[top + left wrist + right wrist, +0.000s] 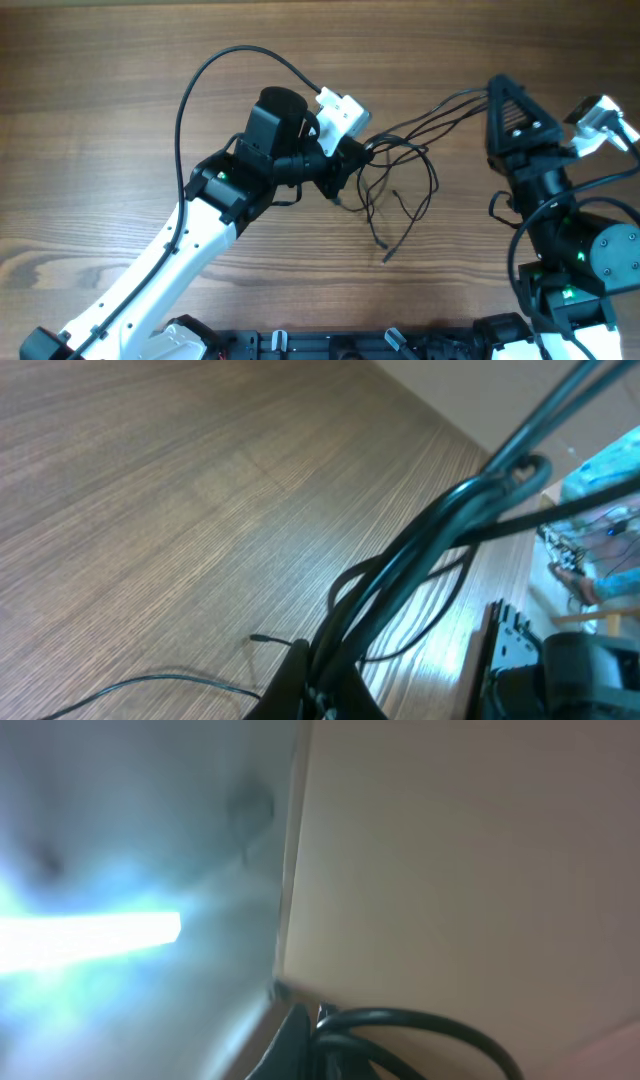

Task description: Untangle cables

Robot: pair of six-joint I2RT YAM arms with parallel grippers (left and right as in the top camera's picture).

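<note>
1. Stretching between the two arms, the cables form a thin black tangle held above the wooden table, a little right of its middle in the overhead view.
2. The left pincer sits at the tangle's left edge, and its jaws look closed on the bunched strands. In the left wrist view the cords come out from between the dark fingers at the bottom edge and run as one tight bundle toward the upper right.
3. From that grip several strands rise in near-straight lines to the right pincer, which points away from the robot base at the right side of the table.
4. The strands converge at the right pincer's tip, so it appears to be pinched on the cables too. The right wrist view is blurred and aimed off the table. It shows only a dark cord curving away from the fingers at the bottom of the frame.
5. Below the taut strands, slack loops hang above the wood just right of the left pincer.
6. One loose end trails down toward the near edge of the table, well apart from both pincers.
</note>
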